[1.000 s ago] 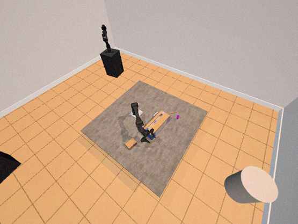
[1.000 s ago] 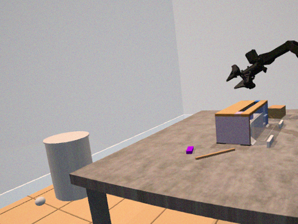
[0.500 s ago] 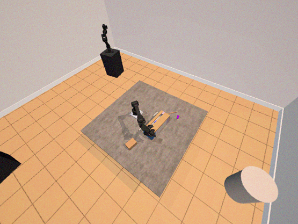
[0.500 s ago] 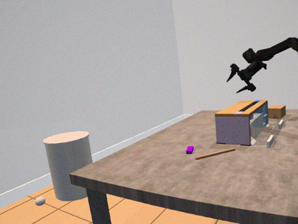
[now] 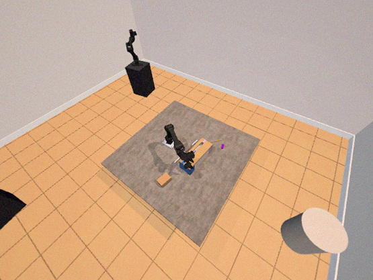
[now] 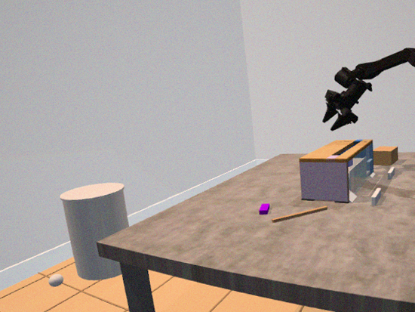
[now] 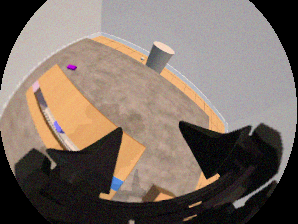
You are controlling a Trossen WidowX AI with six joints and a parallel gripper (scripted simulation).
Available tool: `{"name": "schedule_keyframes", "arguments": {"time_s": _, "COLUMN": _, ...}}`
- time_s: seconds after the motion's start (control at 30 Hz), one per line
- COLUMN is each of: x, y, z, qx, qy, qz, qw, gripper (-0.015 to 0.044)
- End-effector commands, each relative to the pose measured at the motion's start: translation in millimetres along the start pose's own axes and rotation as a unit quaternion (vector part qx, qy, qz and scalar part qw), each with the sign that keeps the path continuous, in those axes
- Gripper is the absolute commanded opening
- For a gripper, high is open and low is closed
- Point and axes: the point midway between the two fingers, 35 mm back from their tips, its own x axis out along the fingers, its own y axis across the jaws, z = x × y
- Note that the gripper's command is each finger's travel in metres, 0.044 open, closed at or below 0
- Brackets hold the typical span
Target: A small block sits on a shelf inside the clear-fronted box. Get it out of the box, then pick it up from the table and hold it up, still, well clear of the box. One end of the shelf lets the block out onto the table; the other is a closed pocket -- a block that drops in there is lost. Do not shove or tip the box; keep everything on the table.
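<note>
The jaws [image 5: 191,161] [image 6: 327,125] stand open and empty above the box [image 5: 205,150] [image 6: 325,180] [image 7: 85,110], and what seems the block [image 5: 194,152] [image 7: 58,126] lies below, toward the lilac end.

No text, label, brand, number or sign can be read in any of the 3 views.

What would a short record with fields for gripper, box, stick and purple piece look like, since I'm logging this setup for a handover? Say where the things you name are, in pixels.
gripper: open [image 6: 327,126] [image 7: 150,126], above the box
box: on the table, orange top with a long slot [image 6: 336,146] [image 7: 75,110]
stick: lying on the table [image 6: 300,215]
purple piece: on the table, outside the box [image 5: 222,146] [image 6: 264,209] [image 7: 72,67]
</note>
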Motion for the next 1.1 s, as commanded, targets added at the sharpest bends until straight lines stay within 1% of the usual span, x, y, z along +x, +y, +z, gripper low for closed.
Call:
{"name": "schedule_keyframes", "arguments": {"time_s": 0.0, "x": -7.9, "y": 71.5, "z": -1.6, "qx": 0.425, "qy": 0.107, "qz": 0.068, "qw": 0.896, "gripper": 0.0400}}
{"name": "schedule_keyframes", "arguments": {"time_s": 0.2, "x": -15.6, "y": 93.6, "z": -1.2, "qx": 0.568, "qy": 0.155, "qz": 0.064, "qw": 0.806, "gripper": 0.0400}}
{"name": "schedule_keyframes", "arguments": {"time_s": 0.43, "x": -27.2, "y": 131.5, "z": 3.8, "qx": 0.699, "qy": 0.224, "qz": 0.048, "qw": 0.677, "gripper": 0.0400}}
{"name": "schedule_keyframes", "arguments": {"time_s": 0.67, "x": -38.6, "y": 160.0, "z": -0.3, "qx": 0.808, "qy": 0.292, "qz": 0.005, "qw": 0.512, "gripper": 0.0400}}
{"name": "schedule_keyframes", "arguments": {"time_s": 0.93, "x": -50.9, "y": 182.7, "z": -4.0, "qx": 0.886, "qy": 0.339, "qz": -0.071, "qw": 0.308, "gripper": 0.0400}}
{"name": "schedule_keyframes", "arguments": {"time_s": 0.97, "x": -51.4, "y": 183.6, "z": -4.1, "qx": 0.889, "qy": 0.340, "qz": -0.075, "qw": 0.298, "gripper": 0.0400}}
{"name": "schedule_keyframes", "arguments": {"time_s": 1.07, "x": -51.5, "y": 183.7, "z": -4.2, "qx": 0.889, "qy": 0.341, "qz": -0.075, "qw": 0.297, "gripper": 0.0400}}
